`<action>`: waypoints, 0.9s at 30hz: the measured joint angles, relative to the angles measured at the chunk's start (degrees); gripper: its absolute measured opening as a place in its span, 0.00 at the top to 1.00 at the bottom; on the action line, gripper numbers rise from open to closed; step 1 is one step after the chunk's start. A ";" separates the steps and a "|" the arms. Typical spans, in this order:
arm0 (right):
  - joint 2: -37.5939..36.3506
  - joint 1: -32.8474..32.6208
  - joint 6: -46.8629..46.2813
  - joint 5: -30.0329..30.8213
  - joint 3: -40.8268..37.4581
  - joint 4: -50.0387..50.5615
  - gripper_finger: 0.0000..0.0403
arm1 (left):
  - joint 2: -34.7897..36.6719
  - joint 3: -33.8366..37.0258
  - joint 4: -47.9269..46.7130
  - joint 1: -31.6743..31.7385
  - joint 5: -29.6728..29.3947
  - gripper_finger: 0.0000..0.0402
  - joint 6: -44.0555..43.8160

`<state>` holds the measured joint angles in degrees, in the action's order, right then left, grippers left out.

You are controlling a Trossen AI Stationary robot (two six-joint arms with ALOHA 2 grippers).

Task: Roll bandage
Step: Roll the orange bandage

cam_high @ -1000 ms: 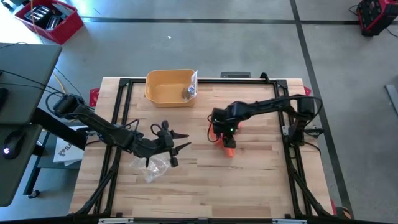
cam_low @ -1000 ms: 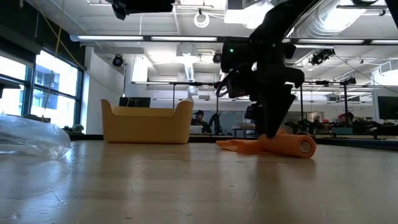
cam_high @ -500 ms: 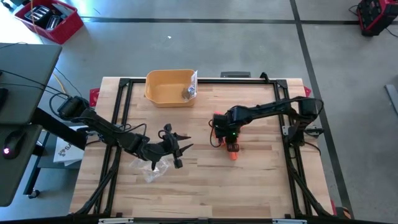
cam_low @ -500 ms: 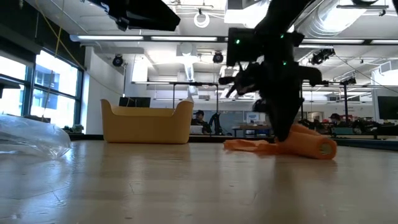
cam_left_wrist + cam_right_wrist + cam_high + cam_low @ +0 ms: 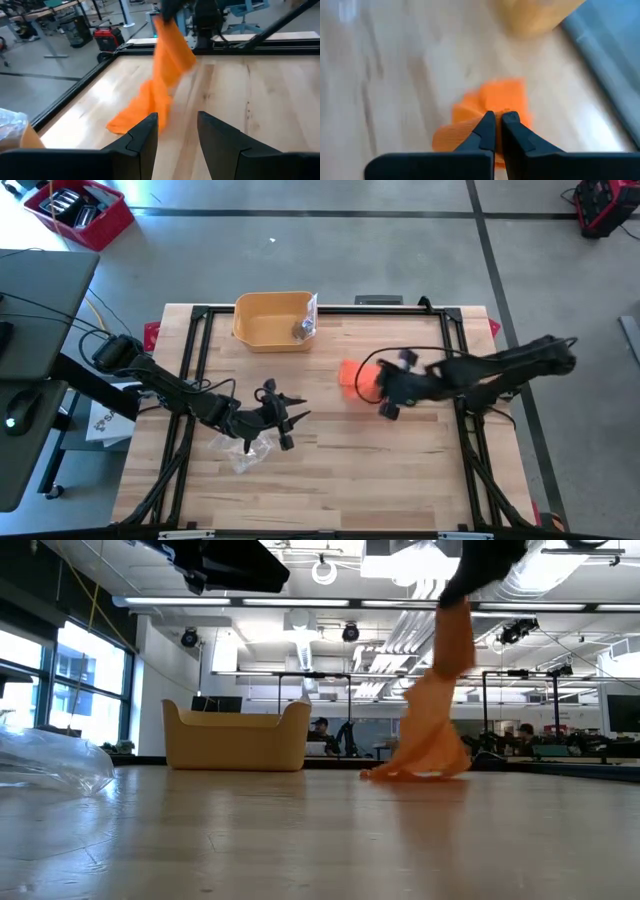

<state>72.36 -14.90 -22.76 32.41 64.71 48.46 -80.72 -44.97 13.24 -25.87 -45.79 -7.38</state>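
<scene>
Since a second ago the right arm has swung rightward and lifted; the orange bandage (image 5: 352, 374) is no longer a roll lying flat but hangs as a drawn-out strip. Right gripper (image 5: 495, 131) fingers pressed together on the bandage's upper end, pinching the fabric; seen from above it sits right of table centre (image 5: 383, 388). In the low view the bandage (image 5: 432, 730) drapes down from above, its lower end pooled on the wooden table (image 5: 400, 470). Left wrist view shows the bandage (image 5: 159, 85) hanging at a slant, tail touching the boards.

Left gripper (image 5: 285, 420) waits at left-centre of the table, fingers parted with a clear gap, holding nothing; its fingers (image 5: 142, 137) frame the bandage from a distance. A crumpled clear plastic bag (image 5: 240, 450) lies just beside the left gripper on its near side. Yellow bin (image 5: 270, 320) stands at the far edge, left of centre, well apart from the bandage, with a small grey item (image 5: 302, 329) inside.
</scene>
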 joint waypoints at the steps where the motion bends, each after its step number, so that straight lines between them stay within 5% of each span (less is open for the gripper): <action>1: -0.89 -1.77 -1.91 4.77 0.00 -0.78 0.99 | 0.00 0.00 0.17 0.00 0.92 0.67 0.02; 7: -0.73 -9.81 -10.26 30.09 0.00 -7.76 0.99 | -2.63 2.64 13.16 0.30 6.41 0.67 6.89; 14: 3.52 -16.41 -18.69 39.95 0.00 -9.32 0.99 | -8.06 7.07 36.53 0.39 9.18 0.67 13.59; 18: 7.27 -17.21 -17.50 39.47 0.00 -12.91 0.99 | -10.43 7.10 44.07 1.24 14.24 0.67 15.00; 27: 9.36 -13.20 25.47 22.94 0.06 -45.54 0.99 | -8.51 7.11 46.68 1.60 10.04 0.67 17.43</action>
<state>81.72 -28.09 2.71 55.34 64.77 2.93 -89.23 -37.86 59.92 -24.26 -35.75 10.05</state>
